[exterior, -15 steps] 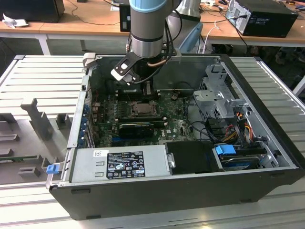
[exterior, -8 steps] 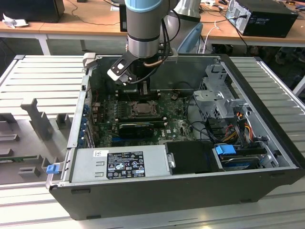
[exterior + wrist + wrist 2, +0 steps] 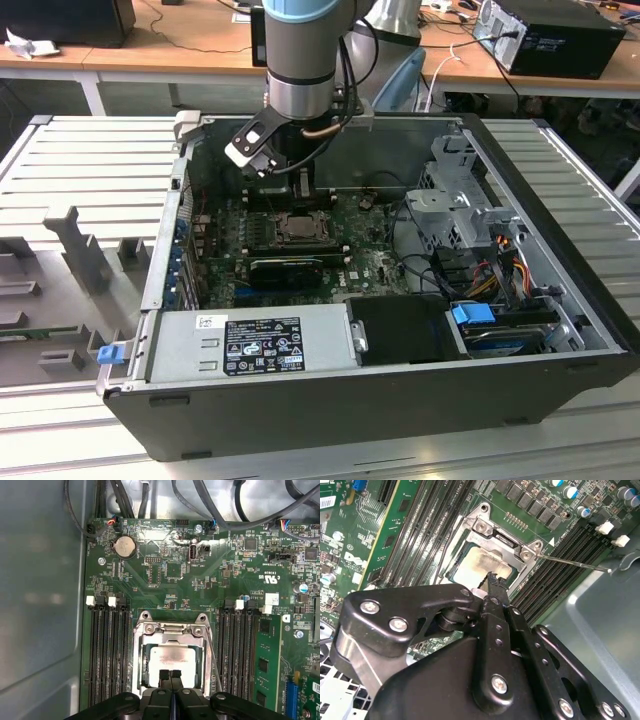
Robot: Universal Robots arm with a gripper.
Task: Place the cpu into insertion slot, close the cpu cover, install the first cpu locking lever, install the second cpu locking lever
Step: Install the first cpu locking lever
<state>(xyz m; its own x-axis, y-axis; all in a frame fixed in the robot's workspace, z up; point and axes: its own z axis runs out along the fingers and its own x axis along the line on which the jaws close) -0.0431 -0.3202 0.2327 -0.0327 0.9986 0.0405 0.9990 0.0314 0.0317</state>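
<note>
To the exterior view's left of the open computer case (image 3: 400, 405): ribbed grey desk (image 3: 80, 150), carrying grey fixture blocks (image 3: 88, 258). Behind the case: wooden desks (image 3: 180, 48) strewn with cables and, toward the exterior view's right, a black box (image 3: 560, 35). Just inside the case's near wall: power supply (image 3: 262, 345) bearing a black-and-white printed label, too small to read. Deeper inside the case: green motherboard (image 3: 370, 268), with the cpu (image 3: 300, 229) seated in its socket near the case's middle. Straight above that: arm (image 3: 300, 60) reaching down into the case. Along the case's wall on the exterior view's right: metal drive cage (image 3: 455, 200) and coloured wires (image 3: 505, 260).

In both wrist views: cpu cover (image 3: 170, 630) lying flat around the cpu, its square opening framing the silvery top. Pincer (image 3: 170, 676) narrow, tips pressed together, gripping nothing, poised over the cpu's edge; contact impossible to judge.

Only in the first wrist view: coin cell (image 3: 124, 546). Plainer in the second wrist view: thin wire lever (image 3: 575, 562) angling away from the cover toward the case's grey wall.
</note>
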